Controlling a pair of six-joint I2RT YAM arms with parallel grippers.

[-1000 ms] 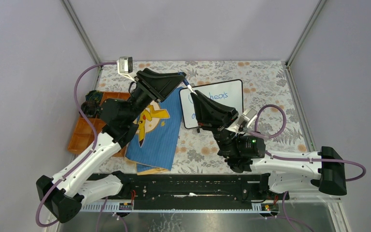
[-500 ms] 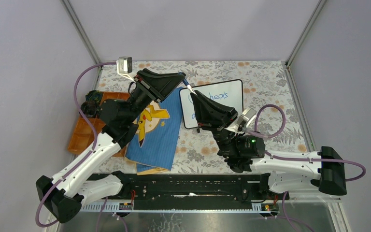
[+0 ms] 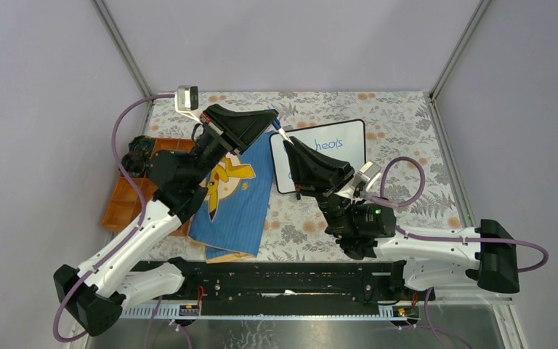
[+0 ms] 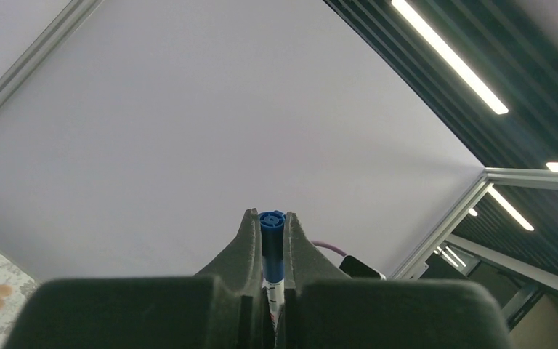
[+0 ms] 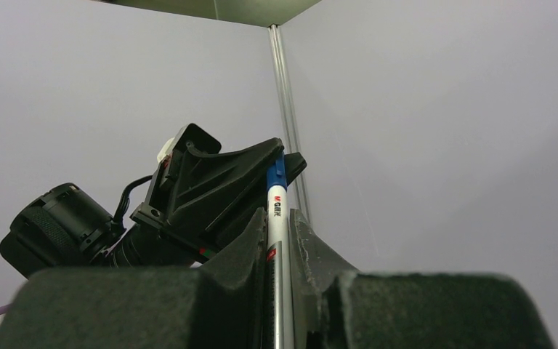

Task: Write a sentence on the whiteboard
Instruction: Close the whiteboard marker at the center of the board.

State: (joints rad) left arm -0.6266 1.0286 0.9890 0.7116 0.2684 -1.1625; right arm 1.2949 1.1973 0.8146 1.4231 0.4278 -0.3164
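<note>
right gripper clamped on marker, left gripper clamped on its blue cap

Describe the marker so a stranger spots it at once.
Start at the whiteboard on the floral table. Above its left edge, the left gripper and right gripper meet tip to tip. The marker bridges them: a slim white barrel with a blue cap.

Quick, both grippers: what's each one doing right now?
Left gripper: closed on the white marker pen with a blue cap, at its cap end.
Right gripper: closed on the same marker's barrel.
</note>
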